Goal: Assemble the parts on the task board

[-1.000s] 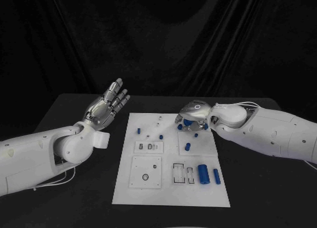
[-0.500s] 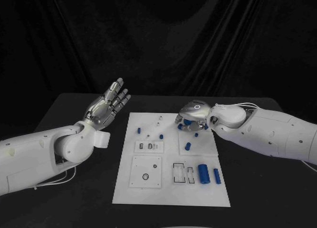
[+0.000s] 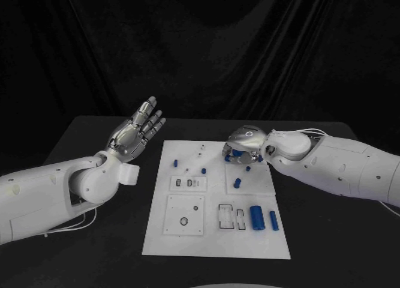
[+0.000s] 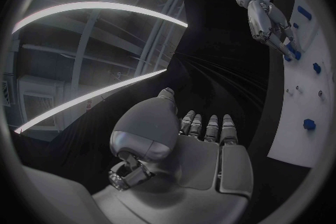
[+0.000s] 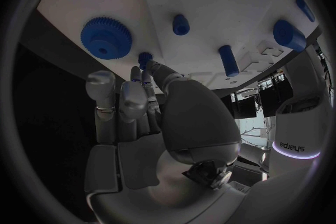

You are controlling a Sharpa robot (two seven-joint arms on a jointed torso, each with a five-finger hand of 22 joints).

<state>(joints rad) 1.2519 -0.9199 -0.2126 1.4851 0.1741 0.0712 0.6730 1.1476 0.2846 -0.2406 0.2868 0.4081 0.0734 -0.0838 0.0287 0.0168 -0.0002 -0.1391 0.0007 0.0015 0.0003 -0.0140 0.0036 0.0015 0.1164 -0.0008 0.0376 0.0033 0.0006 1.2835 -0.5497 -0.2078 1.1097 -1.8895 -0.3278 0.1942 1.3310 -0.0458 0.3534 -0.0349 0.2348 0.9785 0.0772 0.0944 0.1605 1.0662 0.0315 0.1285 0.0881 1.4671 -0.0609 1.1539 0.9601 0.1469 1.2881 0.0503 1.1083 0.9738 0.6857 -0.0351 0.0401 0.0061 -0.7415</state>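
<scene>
parts of blue plastic, small pegs and cylinders, lie scattered over the flat white task board (image 3: 215,240) in the middle of the black table (image 3: 96,135), and the right hand (image 3: 243,144) is down among those at the board's far end. in the right wrist view its silver fingers (image 5: 143,87) curl together with their tips at a small blue toothed gear that sits just beside a larger one; they look to be pinching the small gear (though whether they truly hold it or only touch it i cannot tell). the wrist is bent so the palm faces down, probably to bring the fingertips onto so small a piece from above.

the left hand (image 3: 136,133) stands well off the board's left edge, palm raised, fingers straight and spread, holding nothing; my guess is that it is parked there to leave the board free for the other arm.

outward from the working hand, a short blue stub (image 5: 181,24) and a longer blue pin (image 5: 228,60) stand on the board nearby. at the near end a thick blue cylinder (image 3: 256,219) and a thinner blue rod (image 3: 273,222) lie side by side next to a dark-outlined rectangular slot (image 3: 225,218), likely laid out beside the recesses they belong to.
</scene>
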